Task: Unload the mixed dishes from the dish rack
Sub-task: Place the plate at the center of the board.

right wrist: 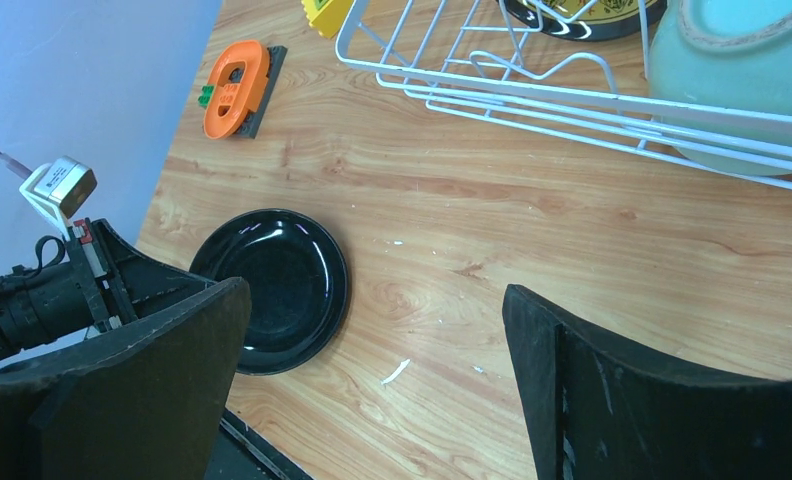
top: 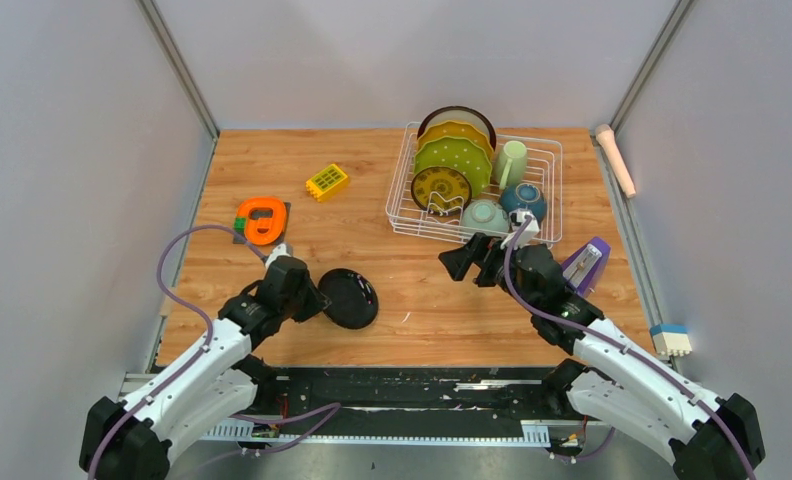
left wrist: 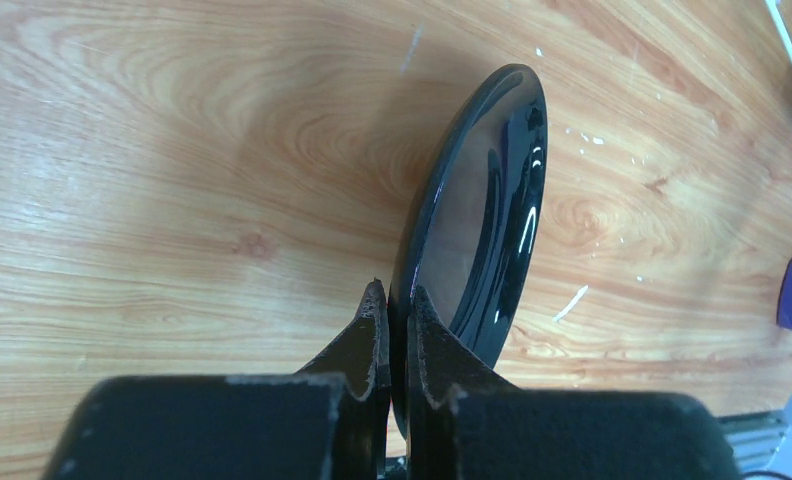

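Note:
The white wire dish rack [top: 547, 190] stands at the back right. In it stand a maroon-rimmed plate [top: 457, 113], an orange plate [top: 450, 133], a green dotted plate [top: 460, 160] and a small black yellow-patterned plate [top: 440, 188]. It also holds a light green mug [top: 512, 160], a mint bowl [top: 484, 215] and a teal bowl [top: 524, 200]. My left gripper [top: 320, 298] is shut on the rim of a plain black plate [top: 352, 298], low at the table front left; the grip shows in the left wrist view [left wrist: 397, 295]. My right gripper [top: 462, 262] is open and empty, in front of the rack.
A yellow toy block [top: 327, 181] and an orange ring-shaped thing [top: 262, 218] lie at the back left. A purple object [top: 584, 265] sits beside my right arm. A pink cylinder [top: 615, 158] and a blue-white block [top: 670, 340] lie off the right edge.

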Available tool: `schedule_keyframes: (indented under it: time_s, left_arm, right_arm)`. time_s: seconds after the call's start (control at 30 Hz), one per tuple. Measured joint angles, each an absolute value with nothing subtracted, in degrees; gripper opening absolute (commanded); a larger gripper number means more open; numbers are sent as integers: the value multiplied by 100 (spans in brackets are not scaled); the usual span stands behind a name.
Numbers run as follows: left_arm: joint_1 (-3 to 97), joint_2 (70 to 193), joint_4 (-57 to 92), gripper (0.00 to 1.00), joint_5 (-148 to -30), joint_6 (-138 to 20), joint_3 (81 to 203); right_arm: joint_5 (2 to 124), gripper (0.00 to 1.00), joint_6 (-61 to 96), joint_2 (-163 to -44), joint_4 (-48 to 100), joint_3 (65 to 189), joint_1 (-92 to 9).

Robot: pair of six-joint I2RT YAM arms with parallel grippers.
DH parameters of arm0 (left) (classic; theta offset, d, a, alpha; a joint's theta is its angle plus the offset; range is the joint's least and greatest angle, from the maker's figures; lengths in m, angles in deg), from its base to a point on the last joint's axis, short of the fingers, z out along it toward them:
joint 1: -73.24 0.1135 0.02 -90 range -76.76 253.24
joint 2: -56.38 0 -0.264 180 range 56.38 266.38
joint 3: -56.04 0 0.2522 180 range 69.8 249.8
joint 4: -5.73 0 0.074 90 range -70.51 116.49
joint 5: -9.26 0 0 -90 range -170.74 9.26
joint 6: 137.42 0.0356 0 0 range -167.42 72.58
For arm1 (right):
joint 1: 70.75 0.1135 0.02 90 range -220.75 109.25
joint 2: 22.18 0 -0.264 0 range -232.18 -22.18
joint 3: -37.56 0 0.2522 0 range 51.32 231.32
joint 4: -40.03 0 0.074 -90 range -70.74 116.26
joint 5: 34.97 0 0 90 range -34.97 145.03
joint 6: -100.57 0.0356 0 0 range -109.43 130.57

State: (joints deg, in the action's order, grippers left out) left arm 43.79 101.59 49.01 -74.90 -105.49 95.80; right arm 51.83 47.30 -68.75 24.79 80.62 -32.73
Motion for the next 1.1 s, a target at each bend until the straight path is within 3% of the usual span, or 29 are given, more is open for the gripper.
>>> schedule_keyframes:
  time_s: [0.1, 0.23, 0.3, 0.33, 0.37, 0.43, 0.5, 0.83, 1.1]
  left_arm:
    - [4491, 10165, 4894, 1, -7394, -10595, 9525]
    - [4596, 10135, 4846, 13, -7378, -10671, 9444]
    - [4633, 10135, 4818, 32, -7363, -10686, 9438]
    - [4646, 10135, 4796, 49, -7348, -10691, 9433]
    - [4650, 10139, 4807, 56, -7287, -10678, 9429]
    - [4672, 10137, 4853, 84, -7221, -10636, 9396]
    - [4679, 10119, 4912, 98, -7131, -10603, 9383]
    - [4679, 9702, 5089, 100, -6699, -10090, 9632]
    - [4679, 9625, 3740, 100, -6642, -8927, 10109]
  right_arm:
    - [5137, 100, 4730, -6857, 2479, 8062, -3273]
    - [5052, 100, 4704, -6844, 2479, 8062, -3273]
    - [5015, 100, 4632, -6846, 2479, 8062, -3273]
    - [5002, 100, 4588, -6849, 2479, 8062, -3273]
    - [4991, 100, 4535, -6851, 2479, 8062, -3273]
    - [4973, 100, 4437, -6860, 2461, 8062, -3273]
    - [4951, 100, 4354, -6866, 2437, 8062, -3273]
    - [4862, 100, 3950, -7013, 2348, 8108, -3273]
    - [4794, 100, 3543, -7273, 2354, 8416, -3273]
